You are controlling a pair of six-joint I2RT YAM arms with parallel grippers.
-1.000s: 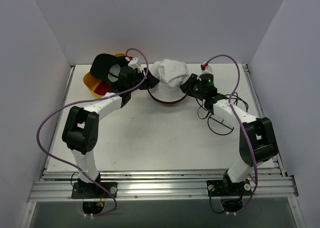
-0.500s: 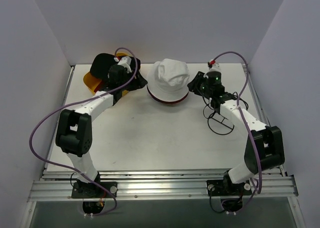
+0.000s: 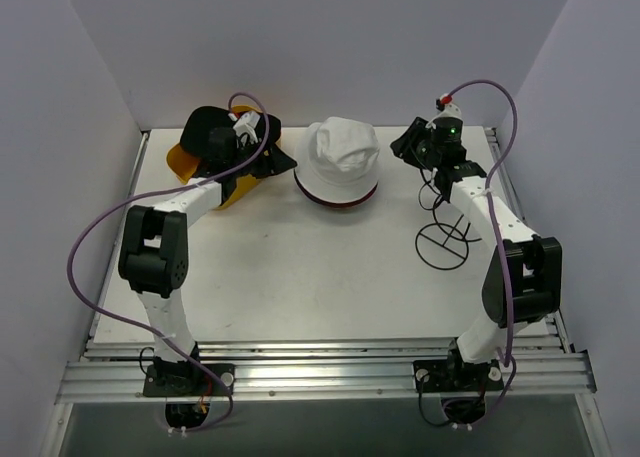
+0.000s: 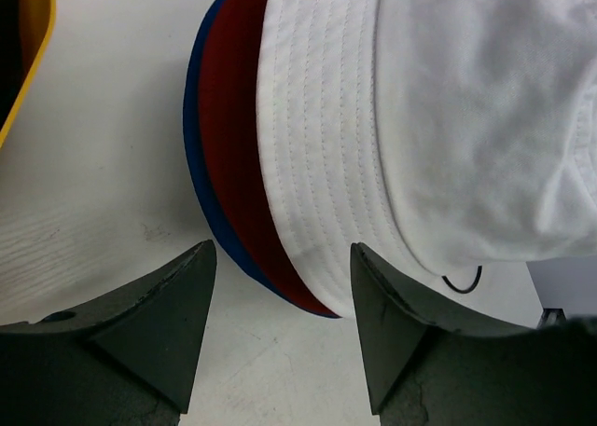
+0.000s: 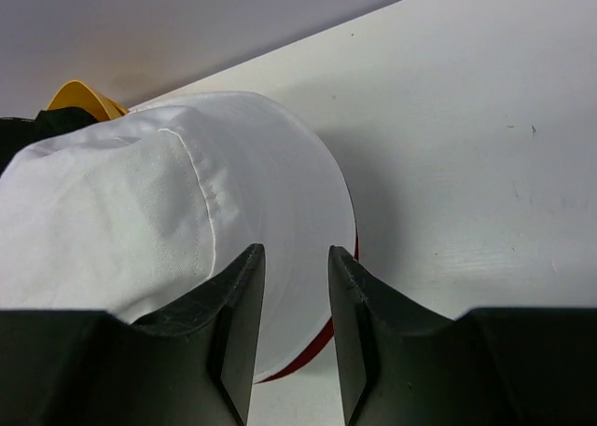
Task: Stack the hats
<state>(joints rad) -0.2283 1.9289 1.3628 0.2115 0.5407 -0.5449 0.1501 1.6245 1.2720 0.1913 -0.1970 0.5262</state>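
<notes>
White hat [image 3: 340,155] atop maroon hat [image 4: 229,146] and blue hat [image 4: 193,165] on the surface [image 3: 300,267]; left claw [image 4: 280,251] released wide, right claw [image 5: 295,254] narrowly parted, both empty.

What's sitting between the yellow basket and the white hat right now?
The left gripper, jaws open over bare table, in the top view; nothing else between yellow basket and white hat.

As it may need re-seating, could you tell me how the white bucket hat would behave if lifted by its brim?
The white bucket hat is probably floppy: its crown is creased and dented, so it would likely sag. Its stitched fabric looks light and unlikely to slip. The maroon hat beneath might drag along, since the brims lie flush.
</notes>
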